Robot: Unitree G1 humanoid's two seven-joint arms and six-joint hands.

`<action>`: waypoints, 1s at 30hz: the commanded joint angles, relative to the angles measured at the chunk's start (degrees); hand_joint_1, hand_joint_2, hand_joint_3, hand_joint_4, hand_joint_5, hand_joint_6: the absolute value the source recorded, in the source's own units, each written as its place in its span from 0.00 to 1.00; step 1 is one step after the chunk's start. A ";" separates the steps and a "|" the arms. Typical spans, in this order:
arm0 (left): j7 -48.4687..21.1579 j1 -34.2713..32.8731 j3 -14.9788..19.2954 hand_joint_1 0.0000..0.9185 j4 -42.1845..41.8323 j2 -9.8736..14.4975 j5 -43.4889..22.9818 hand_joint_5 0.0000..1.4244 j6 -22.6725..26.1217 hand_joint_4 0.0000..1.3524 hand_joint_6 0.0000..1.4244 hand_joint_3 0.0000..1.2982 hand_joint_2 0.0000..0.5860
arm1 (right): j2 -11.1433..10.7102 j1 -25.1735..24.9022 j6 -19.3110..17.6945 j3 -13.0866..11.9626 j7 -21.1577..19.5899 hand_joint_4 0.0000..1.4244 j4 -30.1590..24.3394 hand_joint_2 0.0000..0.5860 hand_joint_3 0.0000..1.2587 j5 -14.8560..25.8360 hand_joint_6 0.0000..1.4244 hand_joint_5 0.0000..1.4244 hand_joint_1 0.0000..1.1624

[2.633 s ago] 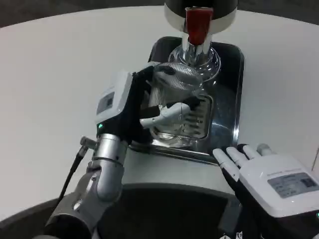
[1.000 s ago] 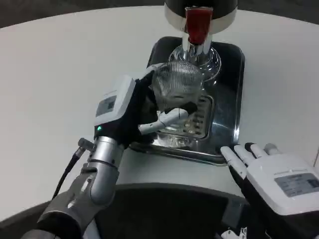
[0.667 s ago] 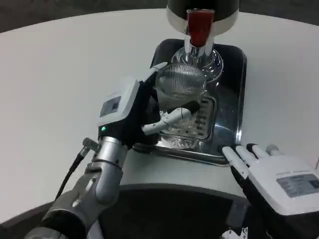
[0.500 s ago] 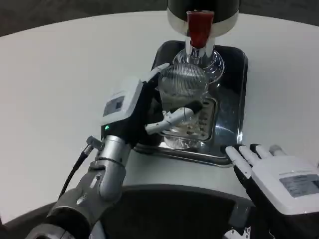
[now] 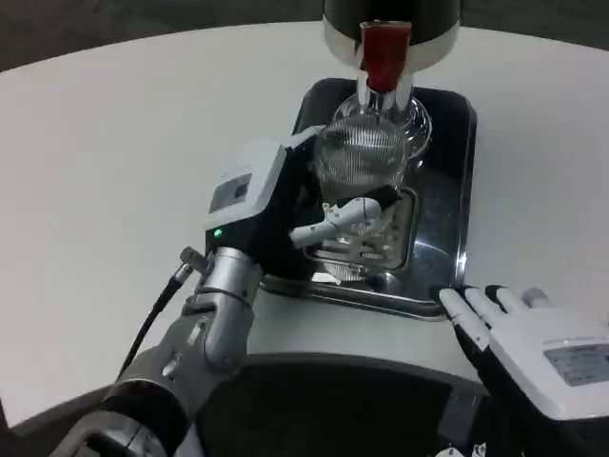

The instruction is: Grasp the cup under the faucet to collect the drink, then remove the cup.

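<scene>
The robot's left hand (image 5: pixel 285 205) grips a clear, ribbed glass cup (image 5: pixel 360 167) and holds it tipped, its mouth facing the camera, directly beneath the chrome faucet (image 5: pixel 383 90) with the red tap handle (image 5: pixel 383 49) at 12 o'clock on the table. The hand's fingers (image 5: pixel 347 211) wrap the cup's near side, thumb and fingers closed around the glass. Over the last few seconds the cup has barely moved above the shiny steel drip tray (image 5: pixel 457 228) and its slotted grate (image 5: pixel 366 238), its rim staying just below the spout. That steadiness suggests the positioning step is nearly finished. No liquid can be made out in the cup, and whether the tap is flowing cannot be told. The red handle looks untouched, so collecting the drink is judged not yet begun. The right hand (image 5: pixel 533 338) waits at about 5 o'clock, just beside the tray's near edge, fingers spread and holding nothing. The white round table (image 5: pixel 114 171) surrounds the tray.
</scene>
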 commanded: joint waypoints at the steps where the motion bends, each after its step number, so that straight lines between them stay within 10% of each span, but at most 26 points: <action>1: -4.48 2.60 -1.69 0.17 2.25 -1.89 0.92 0.41 1.42 0.23 0.57 0.25 0.24 | 0.58 1.45 0.04 -0.02 -1.08 0.00 -1.38 0.50 0.00 0.30 0.00 0.00 0.51; 30: -8.85 5.93 0.68 0.00 -3.07 2.76 -1.91 0.15 -5.44 0.00 0.17 0.00 0.00 | 1.20 3.88 -0.47 1.20 -2.41 0.00 -2.21 0.50 0.00 0.49 0.00 0.00 0.51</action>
